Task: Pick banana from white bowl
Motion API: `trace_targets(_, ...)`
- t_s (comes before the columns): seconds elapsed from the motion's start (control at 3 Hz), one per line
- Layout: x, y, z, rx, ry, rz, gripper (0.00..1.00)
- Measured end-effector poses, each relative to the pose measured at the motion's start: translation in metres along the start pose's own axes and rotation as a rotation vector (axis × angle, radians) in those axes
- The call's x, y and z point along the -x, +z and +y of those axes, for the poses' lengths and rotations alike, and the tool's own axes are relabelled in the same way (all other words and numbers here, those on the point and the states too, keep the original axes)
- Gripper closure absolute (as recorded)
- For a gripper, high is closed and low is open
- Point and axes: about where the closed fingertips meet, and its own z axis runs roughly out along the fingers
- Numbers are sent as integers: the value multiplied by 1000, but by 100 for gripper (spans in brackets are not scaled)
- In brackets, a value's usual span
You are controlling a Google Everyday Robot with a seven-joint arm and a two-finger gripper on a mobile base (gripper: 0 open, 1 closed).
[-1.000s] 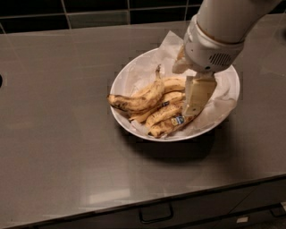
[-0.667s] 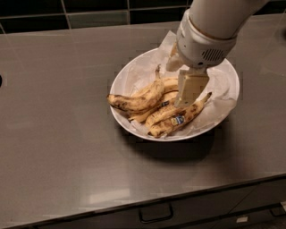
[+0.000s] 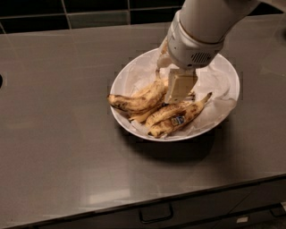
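The white bowl [image 3: 225, 76], lined with crumpled white paper, sits on the dark grey counter. The banana [image 3: 136, 102], large, curved and brown-blotched, lies at the bowl's left side, its dark tip toward the left rim. My gripper [image 3: 168, 83] is above the bowl at the banana's right end, open, with one broad cream finger [image 3: 180, 85] just right of the banana and the other mostly hidden behind it. Two slimmer bananas [image 3: 178, 117], one with a blue sticker, lie in front.
The grey counter [image 3: 58, 134] spreads wide to the left and front of the bowl. A black tiled wall [image 3: 89, 9] runs along the back. A drawer with a handle [image 3: 155, 214] is below the front edge.
My gripper has moved left across the bowl, from over the stickered bananas to the large banana's right end. The bananas and the bowl have not moved.
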Motion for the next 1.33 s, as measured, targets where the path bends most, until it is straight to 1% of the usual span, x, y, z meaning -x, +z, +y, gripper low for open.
trace_targets(0.33, 6, 13, -7, -28, -24, -20, 37)
trace_targets(0.67, 15, 24, -9, -41, -58, -28, 35)
trace_targets(1.33, 20, 49, -6, -23, -77, -40, 36)
